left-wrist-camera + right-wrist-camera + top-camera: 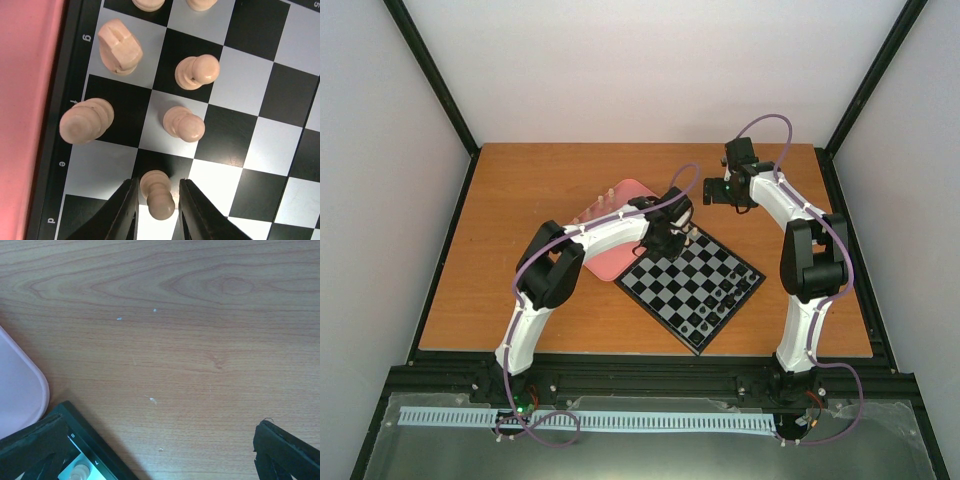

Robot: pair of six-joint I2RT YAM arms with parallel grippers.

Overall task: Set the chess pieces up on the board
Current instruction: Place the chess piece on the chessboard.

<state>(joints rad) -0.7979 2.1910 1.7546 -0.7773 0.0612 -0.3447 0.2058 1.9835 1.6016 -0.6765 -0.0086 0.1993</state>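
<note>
Nearest you, the board (692, 282) lies angled on the table (520, 300), with black pieces (715, 305) along its near-right side. Only the left wrist view gives you the detail. The left gripper (158, 212) has its jaws slightly parted, straddling a cream pawn (156, 192) that stands on the board, with other chess pieces (190, 72) beyond. Farther back, the right wrist view shows you the right gripper (160, 455) spread wide and holding nothing, beside the pink tray (20, 385).

Cream pieces (184, 124) crowd board (272, 145) corner beside pink tray (25, 100); bare table (200, 340) beyond open.
</note>
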